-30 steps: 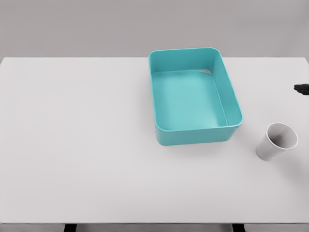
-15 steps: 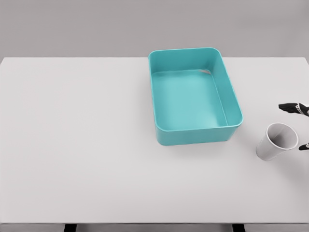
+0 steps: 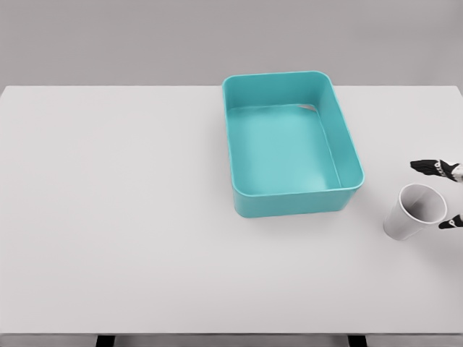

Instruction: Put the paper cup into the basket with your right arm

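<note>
White table (image 3: 116,217) fills most of the head view, grey wall behind it.

Paper cup (image 3: 414,211): white, standing near the table's right edge, roughly midway between far and near edges. It reads as tilted, its open mouth turned up and toward the right, the narrower base toward the left. Inside is pale grey; nothing visible in it.

Basket (image 3: 293,206): teal, rectangular, rounded corners, sitting right of the table's centre and reaching close to the far edge. Its long sides run far to near. Interior shows only a small pale mark at the far right corner of the floor. Basket and cup are apart, a strip of bare table between the basket's near right corner and the cup.

Right hand (image 3: 447,195): only dark fingertips (image 3: 427,166) show at the right edge of the frame. One tip lies just beyond the cup's far side, another pokes in just beside the cup's near right rim. The tips are spread apart, bracketing the cup's mouth; contact with the cup cannot be confirmed, and no grip is closed on it.
</note>
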`<action>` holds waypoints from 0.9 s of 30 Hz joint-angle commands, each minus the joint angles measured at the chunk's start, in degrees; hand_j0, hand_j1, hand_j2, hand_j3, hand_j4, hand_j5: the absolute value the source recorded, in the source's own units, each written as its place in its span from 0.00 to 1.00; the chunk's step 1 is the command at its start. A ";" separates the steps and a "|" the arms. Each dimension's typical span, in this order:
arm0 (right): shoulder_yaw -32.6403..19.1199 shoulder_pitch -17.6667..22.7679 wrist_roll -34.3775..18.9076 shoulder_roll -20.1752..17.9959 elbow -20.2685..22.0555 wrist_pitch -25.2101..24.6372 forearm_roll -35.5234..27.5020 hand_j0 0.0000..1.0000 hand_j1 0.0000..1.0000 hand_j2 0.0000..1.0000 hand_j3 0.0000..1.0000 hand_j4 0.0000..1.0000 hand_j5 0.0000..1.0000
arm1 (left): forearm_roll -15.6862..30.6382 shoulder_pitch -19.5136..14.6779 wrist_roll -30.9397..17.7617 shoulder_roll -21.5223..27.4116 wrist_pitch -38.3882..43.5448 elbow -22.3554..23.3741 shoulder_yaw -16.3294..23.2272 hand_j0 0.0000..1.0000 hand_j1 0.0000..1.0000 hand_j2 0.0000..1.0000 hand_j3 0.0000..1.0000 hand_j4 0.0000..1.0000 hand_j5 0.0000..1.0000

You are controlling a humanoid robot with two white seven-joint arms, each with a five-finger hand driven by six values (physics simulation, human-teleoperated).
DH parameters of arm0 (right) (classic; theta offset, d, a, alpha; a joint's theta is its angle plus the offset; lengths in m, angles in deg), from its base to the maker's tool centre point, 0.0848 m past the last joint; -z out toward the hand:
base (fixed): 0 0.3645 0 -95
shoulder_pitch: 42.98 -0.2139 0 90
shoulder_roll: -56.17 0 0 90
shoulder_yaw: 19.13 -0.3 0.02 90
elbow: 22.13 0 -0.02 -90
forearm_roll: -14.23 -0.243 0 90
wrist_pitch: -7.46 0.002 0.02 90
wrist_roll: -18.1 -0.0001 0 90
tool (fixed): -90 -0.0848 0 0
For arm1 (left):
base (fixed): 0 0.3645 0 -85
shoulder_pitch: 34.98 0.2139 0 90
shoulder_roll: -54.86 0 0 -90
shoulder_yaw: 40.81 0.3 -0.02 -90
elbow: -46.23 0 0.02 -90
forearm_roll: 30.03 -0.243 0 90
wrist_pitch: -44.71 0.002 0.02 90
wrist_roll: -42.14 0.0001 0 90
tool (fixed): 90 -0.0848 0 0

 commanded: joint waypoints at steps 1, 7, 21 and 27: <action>-0.11 0.00 0.01 -0.09 0.39 -0.11 -0.45 1.00 1.00 1.00 1.00 1.00 1.00 | 0.00 0.00 -0.01 0.00 0.00 0.00 0.00 1.00 1.00 1.00 1.00 1.00 1.00; 1.30 0.00 0.01 -0.09 0.83 -0.11 0.08 1.00 1.00 1.00 1.00 1.00 1.00 | 0.00 0.00 -0.01 0.00 0.00 0.00 0.00 1.00 1.00 1.00 1.00 1.00 1.00; 2.09 0.00 0.01 -0.09 3.21 -0.11 0.16 1.00 1.00 1.00 1.00 1.00 1.00 | 0.00 0.00 -0.01 0.00 0.00 0.00 0.00 1.00 1.00 1.00 1.00 1.00 1.00; 2.27 0.00 0.01 0.00 4.35 -0.11 0.16 1.00 1.00 1.00 1.00 1.00 1.00 | 0.00 0.00 -0.01 0.00 0.00 0.00 0.00 1.00 1.00 1.00 1.00 1.00 1.00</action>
